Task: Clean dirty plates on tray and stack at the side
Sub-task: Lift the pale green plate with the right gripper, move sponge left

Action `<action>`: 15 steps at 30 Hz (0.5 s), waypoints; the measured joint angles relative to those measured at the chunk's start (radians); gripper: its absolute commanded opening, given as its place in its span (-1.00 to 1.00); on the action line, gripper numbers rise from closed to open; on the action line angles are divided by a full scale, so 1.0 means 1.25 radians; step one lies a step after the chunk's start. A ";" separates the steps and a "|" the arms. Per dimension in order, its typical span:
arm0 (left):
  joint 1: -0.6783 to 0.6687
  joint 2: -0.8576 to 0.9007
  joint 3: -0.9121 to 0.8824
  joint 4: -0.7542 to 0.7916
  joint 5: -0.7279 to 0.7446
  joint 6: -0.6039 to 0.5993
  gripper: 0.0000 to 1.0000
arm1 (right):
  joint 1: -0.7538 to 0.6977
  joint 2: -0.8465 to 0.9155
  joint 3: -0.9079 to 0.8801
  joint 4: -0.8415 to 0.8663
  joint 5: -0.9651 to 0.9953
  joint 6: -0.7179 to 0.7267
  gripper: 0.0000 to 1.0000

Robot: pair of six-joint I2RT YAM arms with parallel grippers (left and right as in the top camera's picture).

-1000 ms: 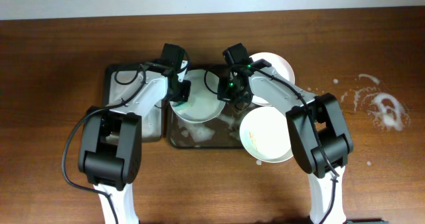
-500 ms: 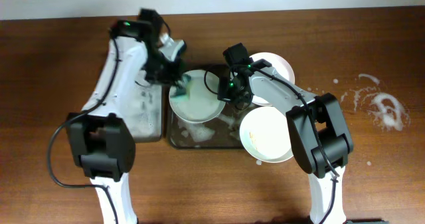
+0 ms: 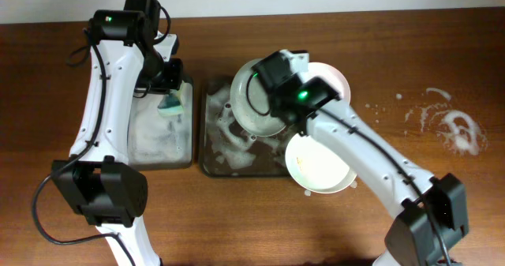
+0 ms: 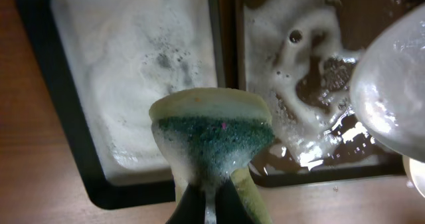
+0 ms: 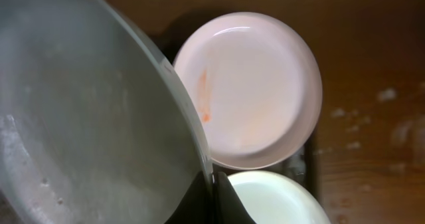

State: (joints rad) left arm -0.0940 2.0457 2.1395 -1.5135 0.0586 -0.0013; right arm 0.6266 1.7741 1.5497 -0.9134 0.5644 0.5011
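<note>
— Where's the mint plate point(image 3: 254, 104)?
— Over the far end of the tray point(image 3: 205, 162), tilted. The right gripper point(image 5: 212, 184) has its rim pinched, jaws pressed tight on the edge.
— And the left gripper point(image 4: 211, 199)?
— Clamped on the sponge point(image 4: 212, 134), above the small tray point(image 4: 83, 151), which is full of foam.
— The other plates?
— The pink plate point(image 5: 255, 84), with an orange smear, sits at the tray's far right corner. The white plate point(image 3: 316, 162) overhangs the near right edge onto the table point(image 3: 410, 61).
— Any room?
— Bare table right of both plates, out to the soap splashes point(image 3: 458, 128). The two trays lie side by side, rims nearly touching.
</note>
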 measured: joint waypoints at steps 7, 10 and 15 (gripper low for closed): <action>0.012 0.000 -0.082 0.086 -0.027 -0.016 -0.99 | 0.146 0.000 -0.005 0.004 0.353 0.081 -0.92; 0.052 0.000 -0.130 0.111 -0.027 -0.030 -0.99 | 0.146 0.001 -0.069 0.054 0.440 0.095 -0.92; 0.076 0.000 -0.169 0.139 -0.027 -0.037 -0.99 | 0.150 0.002 -0.133 0.128 0.587 0.091 -0.92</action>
State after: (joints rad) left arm 0.0013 2.0457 1.9278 -1.3392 0.0246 -0.0471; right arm 0.8135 1.7771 1.3834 -0.7528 1.2987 0.6144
